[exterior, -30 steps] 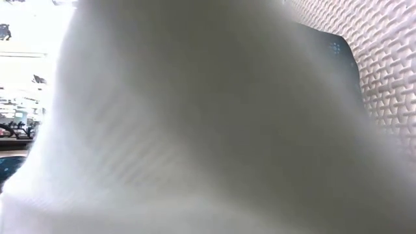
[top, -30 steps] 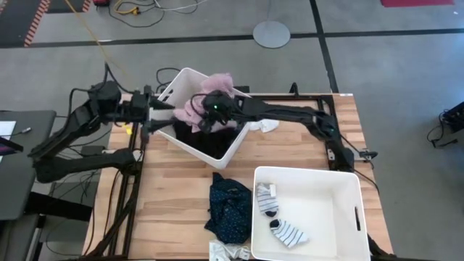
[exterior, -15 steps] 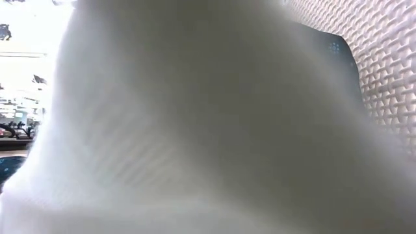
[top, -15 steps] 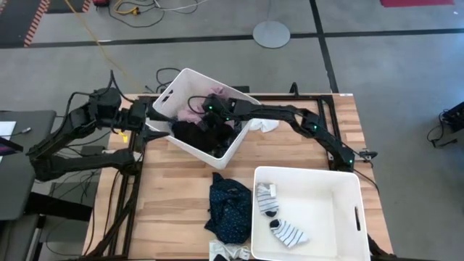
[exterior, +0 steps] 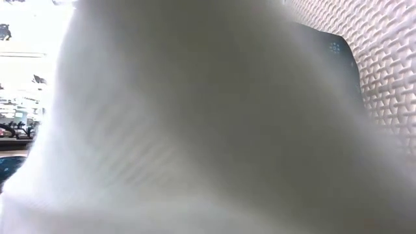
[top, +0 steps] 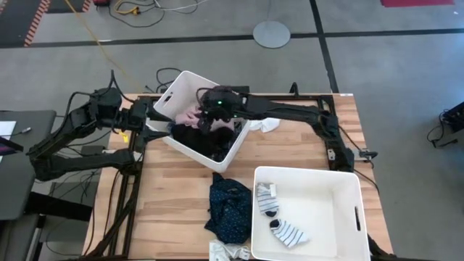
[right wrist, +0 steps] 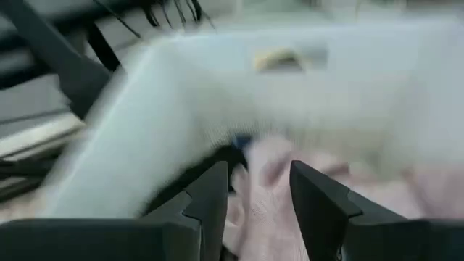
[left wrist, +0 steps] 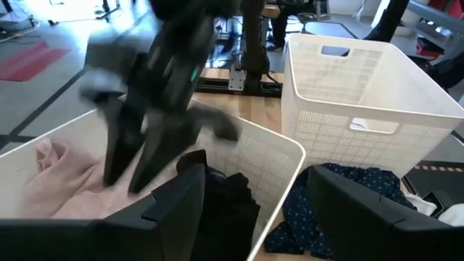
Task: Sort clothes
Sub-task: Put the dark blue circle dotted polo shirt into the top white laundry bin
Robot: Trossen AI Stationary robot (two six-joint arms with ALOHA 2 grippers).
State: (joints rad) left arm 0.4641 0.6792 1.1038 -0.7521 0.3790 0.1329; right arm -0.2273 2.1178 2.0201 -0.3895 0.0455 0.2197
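The tilted white bin (top: 181,83) at the table's far left holds the pink garment (top: 190,115) and a black garment (top: 210,142). My right gripper (top: 205,122) hangs open over that bin, its fingers slanting down beside the pink garment (left wrist: 54,181). My left gripper (left wrist: 254,177) is open at the bin's left side, both fingers above the wall. A navy dotted garment (top: 230,206) lies flat on the table. Striped socks (top: 279,221) lie in the second bin (top: 341,210). My left gripper is above the bin's side wall (left wrist: 279,181), coming nearly level from the table's left. Whether its fingers touch the wall I cannot tell. My right gripper comes at the pink garment (right wrist: 264,185) slanting from above. Blur hides whether its fingertips (left wrist: 134,185) touch it.
A small white piece (top: 267,125) lies on the table to the right of the far bin. White cloth (top: 228,252) at the near edge covers most of the low view (exterior: 195,130), beside the second bin's lattice wall (exterior: 383,65). Bare wood shows at the near left.
The pink garment, bunched high at my right gripper above the bin's far rim a second ago, now lies low inside the bin. My right gripper dipped into the bin and has come up a little. My left gripper sank slightly; the bin stayed put.
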